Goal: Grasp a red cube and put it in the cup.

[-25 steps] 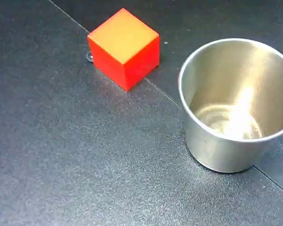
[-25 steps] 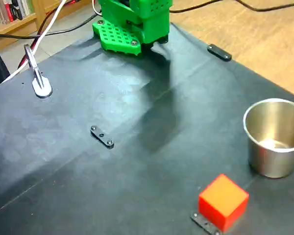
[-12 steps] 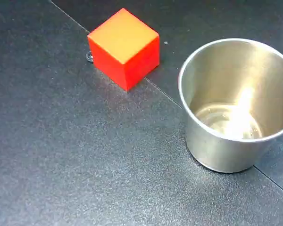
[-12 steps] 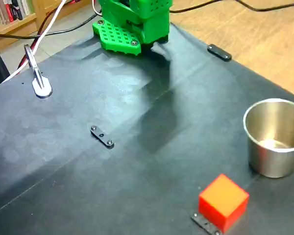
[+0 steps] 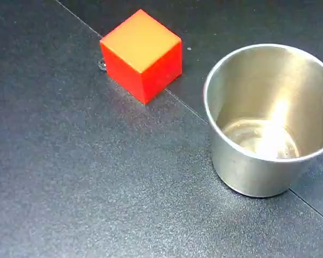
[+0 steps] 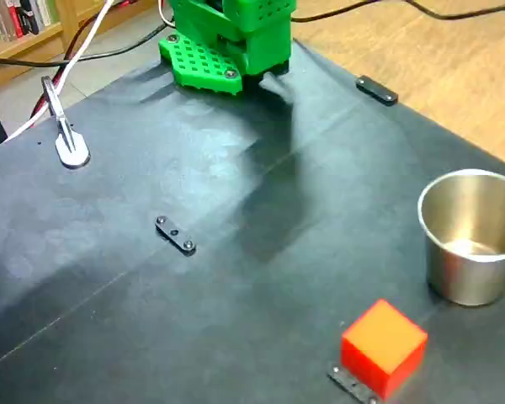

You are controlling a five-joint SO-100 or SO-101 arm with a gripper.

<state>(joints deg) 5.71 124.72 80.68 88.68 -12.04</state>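
Cube (image 5: 141, 54) sits untouched on the table (image 6: 236, 252) near the empty cup (image 5: 266, 118), claw out of sight, so the first step, reaching to grasp, is not begun.

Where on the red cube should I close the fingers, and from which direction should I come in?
Probably from above. The red cube rests flat on the dark table with its top face bare, clear of the cup. Close on two opposite upright faces, about mid-height. It sits corner-on to both fixed views, so turn the wrist until the fingers are square to those faces, not its sharp edges.
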